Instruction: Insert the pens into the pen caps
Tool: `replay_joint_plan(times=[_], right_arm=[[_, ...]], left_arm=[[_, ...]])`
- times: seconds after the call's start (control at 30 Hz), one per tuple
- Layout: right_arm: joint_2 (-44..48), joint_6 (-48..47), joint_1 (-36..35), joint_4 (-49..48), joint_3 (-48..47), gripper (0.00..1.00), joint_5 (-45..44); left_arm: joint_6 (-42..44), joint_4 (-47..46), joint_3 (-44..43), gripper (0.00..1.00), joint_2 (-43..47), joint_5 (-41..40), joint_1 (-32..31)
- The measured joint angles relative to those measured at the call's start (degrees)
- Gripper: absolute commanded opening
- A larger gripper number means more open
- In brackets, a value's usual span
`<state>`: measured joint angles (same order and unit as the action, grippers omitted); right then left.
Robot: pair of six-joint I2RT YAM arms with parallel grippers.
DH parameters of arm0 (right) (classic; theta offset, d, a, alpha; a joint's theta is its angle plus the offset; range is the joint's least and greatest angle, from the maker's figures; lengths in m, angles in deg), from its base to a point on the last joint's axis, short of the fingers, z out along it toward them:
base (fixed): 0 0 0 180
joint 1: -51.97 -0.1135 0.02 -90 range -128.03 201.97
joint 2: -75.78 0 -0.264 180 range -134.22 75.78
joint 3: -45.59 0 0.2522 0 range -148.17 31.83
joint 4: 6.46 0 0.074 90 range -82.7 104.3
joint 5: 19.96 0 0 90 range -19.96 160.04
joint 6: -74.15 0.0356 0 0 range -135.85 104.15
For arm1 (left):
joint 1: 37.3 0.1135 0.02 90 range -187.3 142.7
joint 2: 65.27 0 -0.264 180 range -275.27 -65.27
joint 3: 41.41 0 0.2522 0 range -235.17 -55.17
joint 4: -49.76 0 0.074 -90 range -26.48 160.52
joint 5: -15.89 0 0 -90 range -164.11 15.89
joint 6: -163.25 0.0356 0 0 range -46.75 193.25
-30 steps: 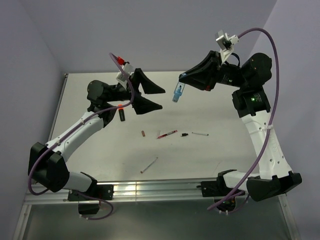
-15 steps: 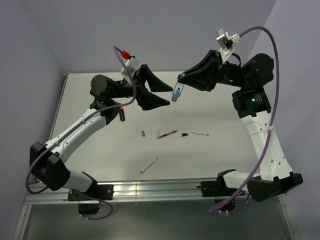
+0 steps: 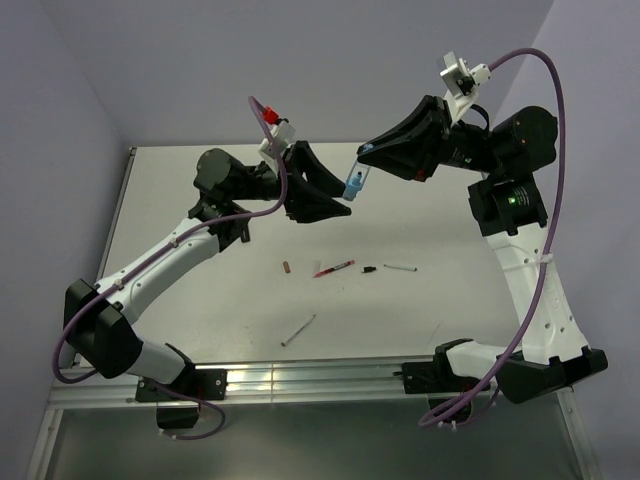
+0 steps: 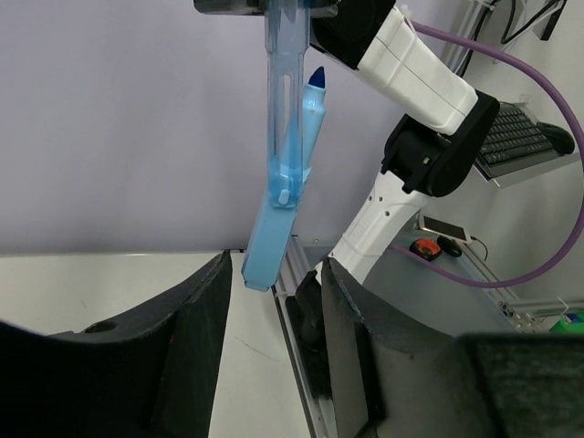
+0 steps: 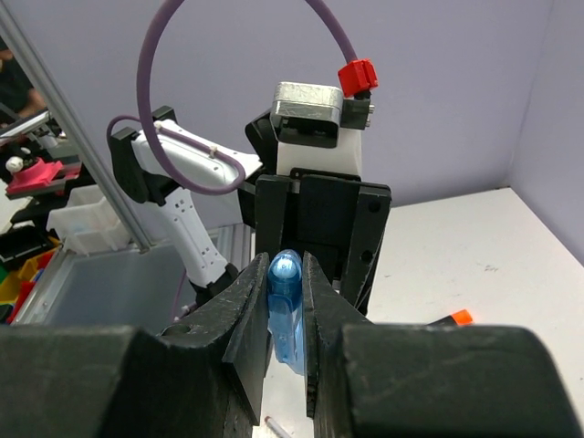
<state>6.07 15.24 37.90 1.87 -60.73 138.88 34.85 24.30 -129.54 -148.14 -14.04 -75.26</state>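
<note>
My right gripper [image 3: 363, 163] is shut on a light-blue marker [image 3: 354, 184] and holds it high above the table, hanging down. In the right wrist view its rounded translucent end [image 5: 286, 274] sits between the jaws. My left gripper [image 3: 338, 196] is open and empty, raised beside the marker. In the left wrist view the marker's lower end [image 4: 266, 251] hangs just above the gap between my fingers [image 4: 187, 347], with a dark blue tip [image 4: 316, 78] showing higher up. On the table lie a red pen [image 3: 334, 268], a white pen [image 3: 400, 267], a grey pen [image 3: 298, 330], a dark red cap [image 3: 286, 267] and a black cap [image 3: 369, 269].
A stubby black marker with an orange end [image 3: 243, 224] lies partly under my left arm. The orange end also shows in the right wrist view [image 5: 461, 317]. The table [image 3: 430, 210] ends at a metal rail [image 3: 300, 378] near the arm bases.
My left gripper has risen and moved right, from well left of the marker to right beside its lower end. The right gripper has stayed almost still with the marker.
</note>
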Motion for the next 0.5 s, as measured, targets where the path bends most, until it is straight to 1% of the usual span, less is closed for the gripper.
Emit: replay_joint_plan(times=[0.23, 0.33, 0.37, 0.43, 0.47, 0.5], right_arm=[[0.0, 0.17, -0.07, 0.0, 0.0, 0.0, 0.04], [0.0, 0.15, -0.07, 0.02, 0.0, 0.0, 0.04], [0.0, 0.15, -0.07, 0.02, 0.0, 0.0, 0.04], [0.0, 0.13, -0.09, 0.0, 0.0, 0.0, 0.04], [0.0, 0.11, -0.11, 0.02, 0.0, 0.0, 0.04], [0.0, 0.04, -0.17, 0.0, 0.0, 0.0, 0.04]], left_arm=[[-1.9, -2.56, 0.0, 0.37, -0.02, -0.02, -0.02], [-2.89, -3.63, 0.0, 0.28, -0.02, 0.0, -0.02], [-3.06, -3.85, 0.0, 0.23, -0.02, 0.0, -0.02], [-3.5, -4.15, 0.0, 0.17, -0.09, 0.02, -0.02], [-3.8, -4.37, 0.0, 0.11, -0.15, 0.02, -0.02], [-4.33, -4.55, 0.0, 0.08, -0.24, 0.0, -0.02]])
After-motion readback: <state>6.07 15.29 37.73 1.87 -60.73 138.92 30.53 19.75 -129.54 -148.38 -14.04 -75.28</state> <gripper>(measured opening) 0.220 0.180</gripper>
